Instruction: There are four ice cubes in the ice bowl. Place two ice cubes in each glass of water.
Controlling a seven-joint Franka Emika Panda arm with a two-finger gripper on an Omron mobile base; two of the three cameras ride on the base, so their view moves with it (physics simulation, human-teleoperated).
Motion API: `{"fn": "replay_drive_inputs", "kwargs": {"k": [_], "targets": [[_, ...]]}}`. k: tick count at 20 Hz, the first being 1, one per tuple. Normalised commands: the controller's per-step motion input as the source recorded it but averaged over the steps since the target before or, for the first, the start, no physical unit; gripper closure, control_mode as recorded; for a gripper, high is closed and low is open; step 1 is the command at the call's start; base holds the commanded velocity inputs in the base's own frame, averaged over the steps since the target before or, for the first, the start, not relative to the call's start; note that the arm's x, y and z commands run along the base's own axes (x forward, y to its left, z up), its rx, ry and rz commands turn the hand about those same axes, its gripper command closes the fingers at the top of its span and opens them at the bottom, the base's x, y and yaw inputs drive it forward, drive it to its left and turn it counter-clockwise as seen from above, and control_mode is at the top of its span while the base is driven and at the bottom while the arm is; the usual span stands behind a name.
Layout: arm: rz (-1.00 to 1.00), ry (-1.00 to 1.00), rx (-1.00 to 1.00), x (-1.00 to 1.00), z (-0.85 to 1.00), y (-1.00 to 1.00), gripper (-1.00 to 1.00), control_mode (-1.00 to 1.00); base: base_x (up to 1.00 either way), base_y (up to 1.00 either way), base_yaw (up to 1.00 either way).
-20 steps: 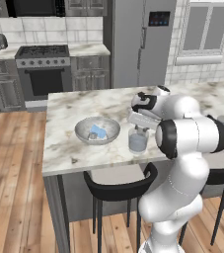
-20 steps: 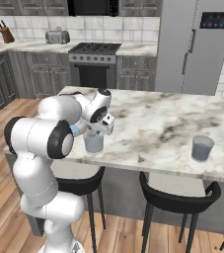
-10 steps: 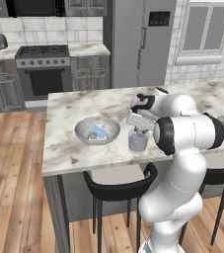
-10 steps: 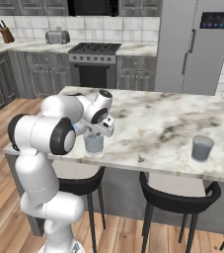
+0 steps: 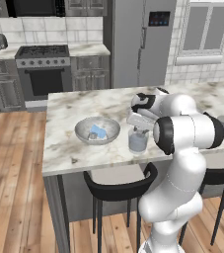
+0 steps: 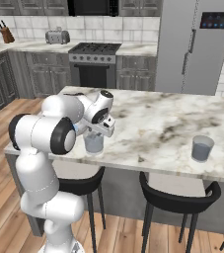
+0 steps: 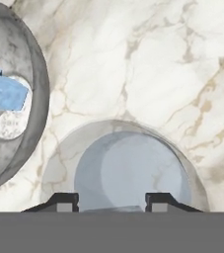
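Ice cubes [image 7: 4, 92]: release squarely over near glass [image 7: 130, 170] (fingers [image 7: 64, 202] parted, ice cube held between them); avoid clipping rim.

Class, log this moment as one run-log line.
gripper: above near glass | bowl: holds ice | far glass: untouched

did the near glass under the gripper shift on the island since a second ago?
No. The glass stands at the same spot beside the ice bowl near the island's front edge, in both base views. The gripper hangs over it.
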Motion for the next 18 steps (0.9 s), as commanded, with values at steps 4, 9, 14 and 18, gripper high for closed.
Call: {"fn": "replay_drive_inputs", "kwargs": {"k": [4,9,14,18], "targets": [[0.00,0.00,0.01,0.00,0.00,-0.02,-1.00,-1.00,0.00,0.00,0.00],[0.00,0.00,0.00,0.00,0.00,-0.01,-1.00,-1.00,0.00,0.00,0.00],[0.00,0.00,0.00,0.00,0.05,0.00,-1.00,-1.00,0.00,0.00,0.00],[0.00,0.00,0.00,0.01,0.06,0.03,-1.00,-1.00,0.00,0.00,0.00]]}}
